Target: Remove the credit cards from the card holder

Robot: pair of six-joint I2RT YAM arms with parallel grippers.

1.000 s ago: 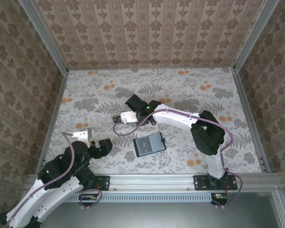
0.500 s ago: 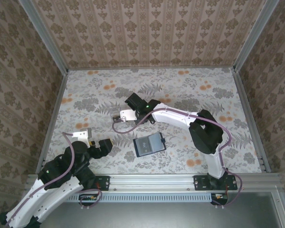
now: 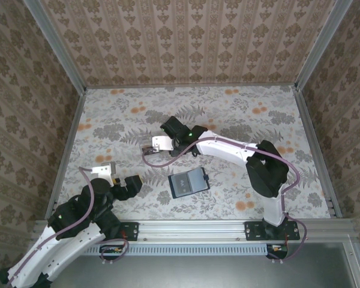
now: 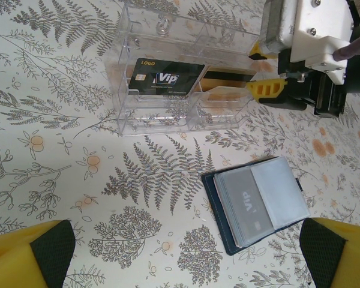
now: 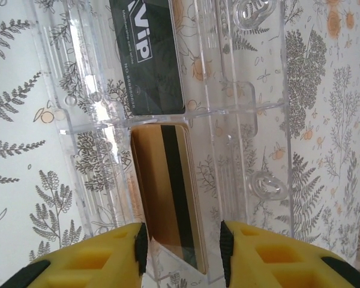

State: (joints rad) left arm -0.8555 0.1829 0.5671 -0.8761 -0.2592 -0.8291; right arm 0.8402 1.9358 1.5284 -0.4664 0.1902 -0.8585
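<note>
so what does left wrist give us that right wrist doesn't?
Left wrist's extra: the card holder lying open, a grey VIP card in it, and the left gripper wide open above the scene. Right wrist's extra: a close look at the gold card and its black stripe, with the right gripper parted at the card's near end. Shared: the clear box, the black VIP card in it, and that gold card.

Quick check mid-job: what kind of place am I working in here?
Probably a staged robot test cell, not a real room: patterned wallpaper panels set in an aluminium frame, a floral-covered table, and the left arm and right arm bolted to a rail at its near edge.
</note>
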